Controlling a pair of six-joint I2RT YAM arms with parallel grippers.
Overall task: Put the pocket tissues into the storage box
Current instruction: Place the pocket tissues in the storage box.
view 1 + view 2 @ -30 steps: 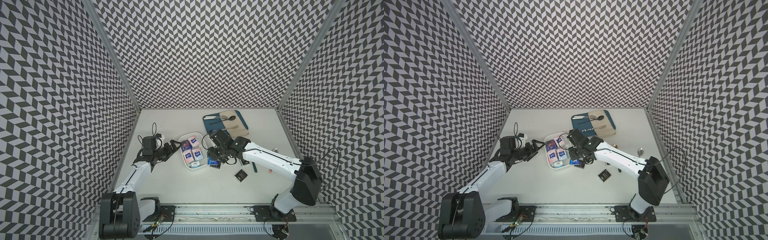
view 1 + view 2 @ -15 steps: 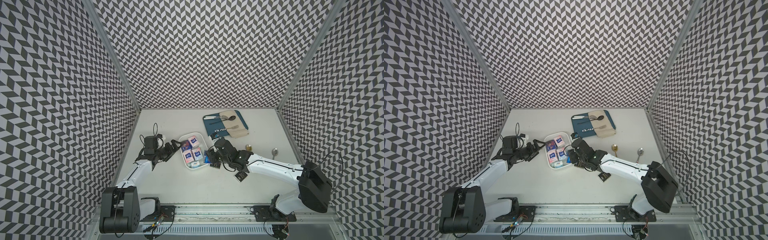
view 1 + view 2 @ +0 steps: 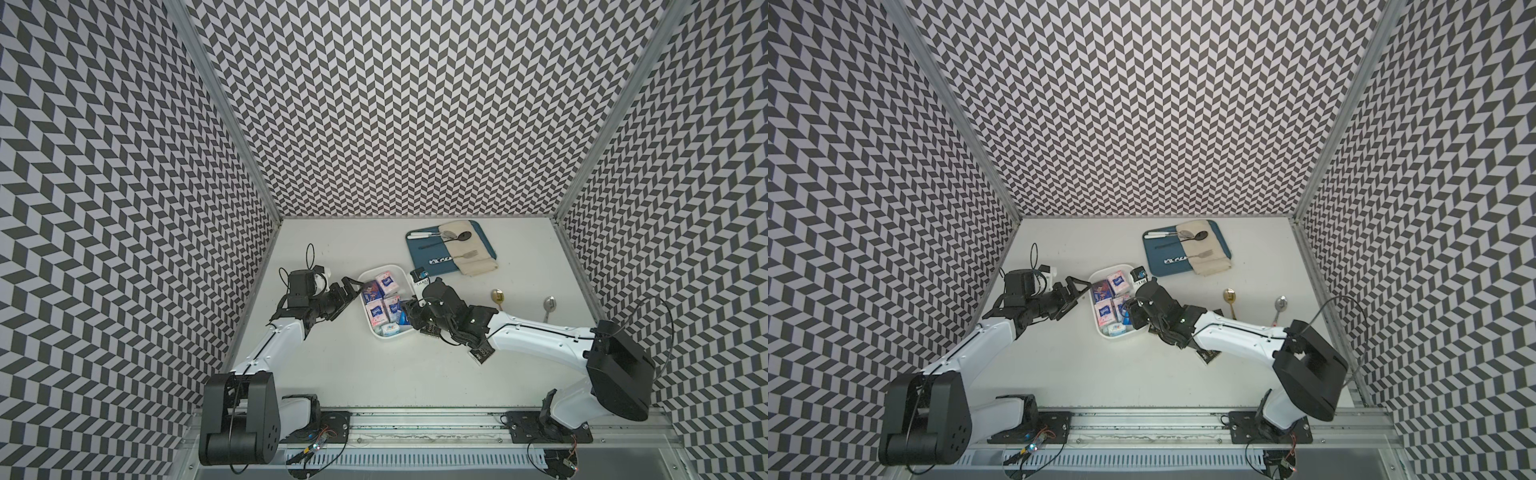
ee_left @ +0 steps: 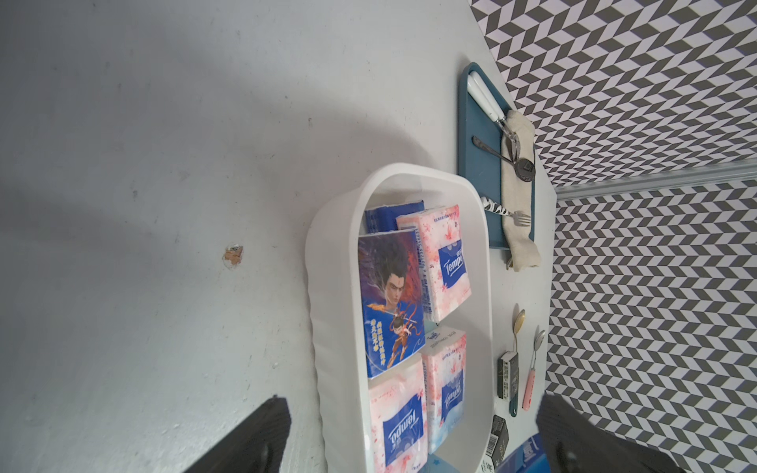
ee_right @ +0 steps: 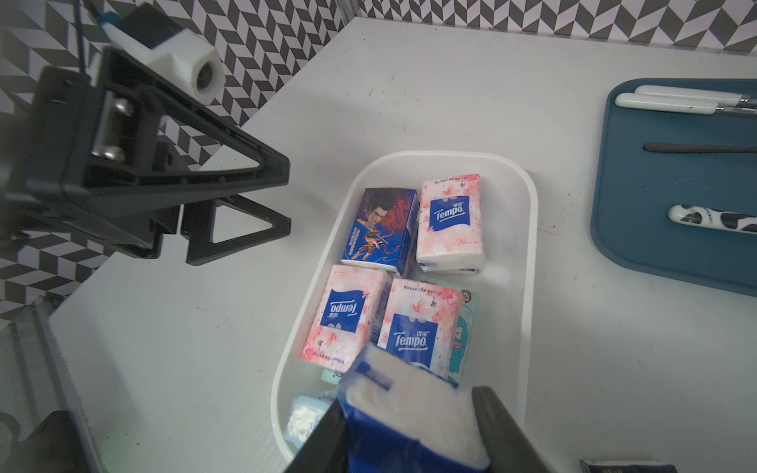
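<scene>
Storage box [image 5: 530, 229] holds several pocket tissues [image 5: 448, 221]; right fingers [image 5: 504, 426] pinch a blue packet [image 5: 381, 446] at its 4 o'clock rim, left fingers [image 5: 245, 164] spread empty; dark packets [image 3: 482, 357] wait on bench [image 3: 374, 374] beyond.

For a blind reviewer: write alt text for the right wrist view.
The right gripper is shut on a dark blue tissue packet at one end of the white storage box, which holds pink-white packets. The open left gripper hovers beside the box.

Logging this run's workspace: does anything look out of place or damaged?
A gold spoon and a pink-handled spoon lie loose on the table, outside the tray with the other cutlery. The table also has a small chip.
</scene>
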